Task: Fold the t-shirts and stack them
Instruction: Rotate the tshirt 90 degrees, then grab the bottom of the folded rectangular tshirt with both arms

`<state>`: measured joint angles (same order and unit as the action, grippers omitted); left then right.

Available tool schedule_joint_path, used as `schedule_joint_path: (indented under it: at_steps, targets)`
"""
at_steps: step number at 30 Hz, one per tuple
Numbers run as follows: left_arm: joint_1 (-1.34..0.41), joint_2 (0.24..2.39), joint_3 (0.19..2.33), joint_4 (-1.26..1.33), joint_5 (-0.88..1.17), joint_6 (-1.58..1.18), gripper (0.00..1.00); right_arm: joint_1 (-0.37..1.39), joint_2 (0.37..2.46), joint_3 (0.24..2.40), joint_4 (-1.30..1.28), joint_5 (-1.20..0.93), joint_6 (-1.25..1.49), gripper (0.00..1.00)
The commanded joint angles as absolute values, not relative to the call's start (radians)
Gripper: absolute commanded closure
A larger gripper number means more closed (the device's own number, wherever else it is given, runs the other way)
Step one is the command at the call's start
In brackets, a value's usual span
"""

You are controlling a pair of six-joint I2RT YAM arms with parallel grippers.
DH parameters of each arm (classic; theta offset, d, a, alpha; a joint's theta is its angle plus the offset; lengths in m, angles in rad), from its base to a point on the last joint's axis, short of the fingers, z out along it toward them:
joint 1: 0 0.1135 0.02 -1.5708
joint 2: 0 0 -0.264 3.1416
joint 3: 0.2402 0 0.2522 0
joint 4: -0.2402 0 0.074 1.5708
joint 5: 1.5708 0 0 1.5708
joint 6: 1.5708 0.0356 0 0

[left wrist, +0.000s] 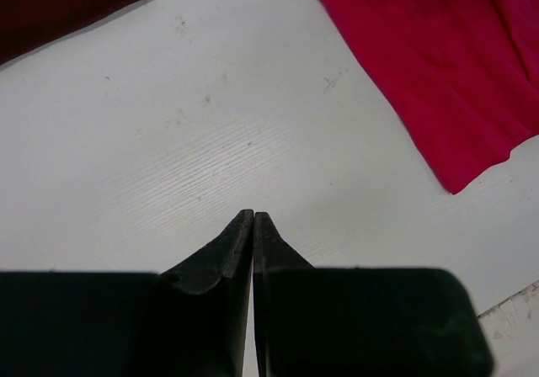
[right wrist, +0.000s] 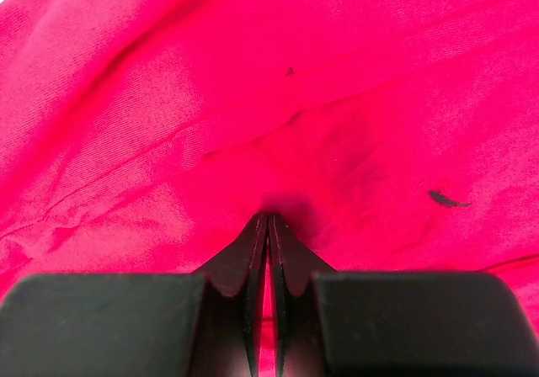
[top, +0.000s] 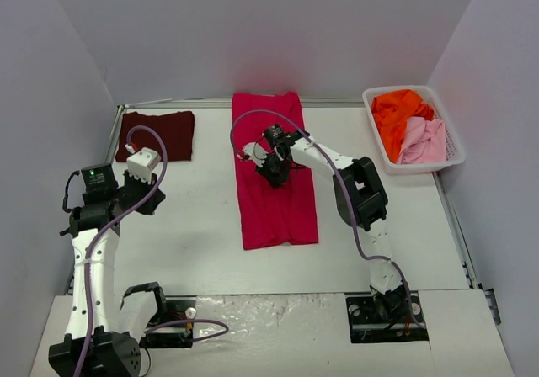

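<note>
- Your right pincer is clenched, tips pressed onto the crimson t-shirt near its middle; you cannot tell whether a fold is pinched.
- That shirt lies as a long strip at mid-bench, its far end at the bench's far edge.
- Your left pincer is clenched and holds nothing, over bare bench, with open room between it and the strip's left edge.
- The maroon t-shirt lies folded in the far left corner.
- Far right, the basket holds the orange t-shirt and the pink t-shirt.
</note>
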<state>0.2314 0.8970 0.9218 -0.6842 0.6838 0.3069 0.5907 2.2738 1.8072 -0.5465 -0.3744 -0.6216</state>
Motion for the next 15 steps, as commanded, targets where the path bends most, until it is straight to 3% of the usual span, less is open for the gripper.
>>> schedule_joint_path:
  at_steps: [1, 5, 6, 8, 10, 12, 15]
  targets:
    - [0.238, 0.879, 0.971, -0.698, 0.712, 0.327, 0.96, 0.604, 2.267, 1.785, -0.695, -0.4, -0.611, 0.98]
    - [0.236, 0.891, 0.98, -0.712, 0.715, 0.34, 0.96, 0.618, 2.232, 1.831, -0.756, -0.457, -0.614, 0.88]
    - [0.236, 0.894, 0.985, -0.715, 0.719, 0.342, 0.9, 0.62, 2.218, 1.844, -0.773, -0.469, -0.611, 0.8]
    - [0.235, 0.899, 1.008, -0.741, 0.745, 0.36, 0.78, 0.623, 2.172, 1.885, -0.845, -0.501, -0.615, 0.75]
    - [0.23, 0.903, 1.028, -0.758, 0.758, 0.368, 0.59, 0.624, 2.105, 1.899, -0.905, -0.537, -0.612, 0.66]
    - [0.221, 0.907, 1.063, -0.782, 0.773, 0.379, 0.46, 0.624, 2.056, 1.901, -0.94, -0.549, -0.612, 0.46]
    - [0.184, 0.917, 1.123, -0.833, 0.765, 0.403, 0.4, 0.618, 1.906, 1.846, -0.986, -0.526, -0.624, 0.42]
